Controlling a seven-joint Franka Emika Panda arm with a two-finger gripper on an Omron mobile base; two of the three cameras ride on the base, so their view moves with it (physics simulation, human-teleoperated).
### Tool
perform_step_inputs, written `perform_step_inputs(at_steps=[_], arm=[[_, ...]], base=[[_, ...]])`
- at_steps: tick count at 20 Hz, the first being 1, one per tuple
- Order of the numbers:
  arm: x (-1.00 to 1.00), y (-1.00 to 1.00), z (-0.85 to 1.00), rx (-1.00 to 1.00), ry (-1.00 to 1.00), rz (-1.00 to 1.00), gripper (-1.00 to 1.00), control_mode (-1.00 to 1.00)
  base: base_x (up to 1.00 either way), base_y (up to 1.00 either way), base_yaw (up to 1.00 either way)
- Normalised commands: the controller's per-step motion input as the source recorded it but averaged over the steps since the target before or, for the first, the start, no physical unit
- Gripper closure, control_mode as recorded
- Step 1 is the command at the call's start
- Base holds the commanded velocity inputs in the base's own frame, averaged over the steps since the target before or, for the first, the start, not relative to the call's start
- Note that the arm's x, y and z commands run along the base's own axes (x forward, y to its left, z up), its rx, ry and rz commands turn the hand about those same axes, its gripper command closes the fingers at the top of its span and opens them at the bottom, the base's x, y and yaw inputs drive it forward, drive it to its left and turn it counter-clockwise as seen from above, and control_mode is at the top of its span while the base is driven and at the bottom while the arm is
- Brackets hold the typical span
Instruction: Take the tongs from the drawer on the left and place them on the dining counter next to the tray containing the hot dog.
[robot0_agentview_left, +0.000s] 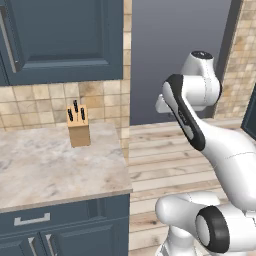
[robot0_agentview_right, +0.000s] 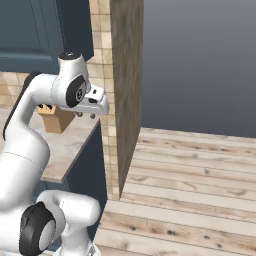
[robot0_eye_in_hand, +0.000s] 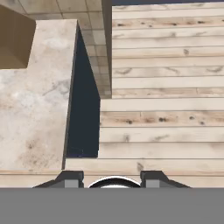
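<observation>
From the left base, a dark slate-blue drawer (robot0_agentview_left: 47, 216) with a silver bar handle sits shut under the beige marble worktop (robot0_agentview_left: 50, 165) bearing a wooden knife block (robot0_agentview_left: 78, 127); the hand view shows the gripper (robot0_eye_in_hand: 112, 176) over wooden floor (robot0_eye_in_hand: 166, 87), its 2 fingertips (robot0_eye_in_hand: 70, 177) apart, gripping nothing.

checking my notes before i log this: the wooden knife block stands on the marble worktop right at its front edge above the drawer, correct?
Not quite. The wooden knife block does stand on the marble worktop, but at the back, against the tiled wall, not at the front edge. The drawer with its silver bar handle sits below the front edge, well away from the block. The left base view shows this.
</observation>
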Motion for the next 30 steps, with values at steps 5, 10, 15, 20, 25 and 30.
perform_step_inputs(at_steps=[5,10,15,20,25,30], arm=[[-0.30,0.14,0.00,0.00,0.00,0.02,-1.00,-1.00],[-0.50,0.50,0.00,-0.06,0.00,0.07,-1.00,-1.00],[-0.14,0.60,-0.02,-0.07,-0.01,0.11,-1.00,-1.00],[-0.17,0.53,-0.09,-0.07,-0.03,0.19,-1.00,-1.00],[0.00,0.53,-0.14,-0.04,-0.02,0.18,-1.00,-1.00],[0.00,0.63,-0.13,-0.08,-0.01,0.18,-1.00,-1.00]], base=[[0.00,0.00,0.00],[0.00,0.00,0.00],[0.00,0.00,0.00],[0.00,0.00,0.00],[0.00,0.00,0.00],[0.00,0.00,0.00]])
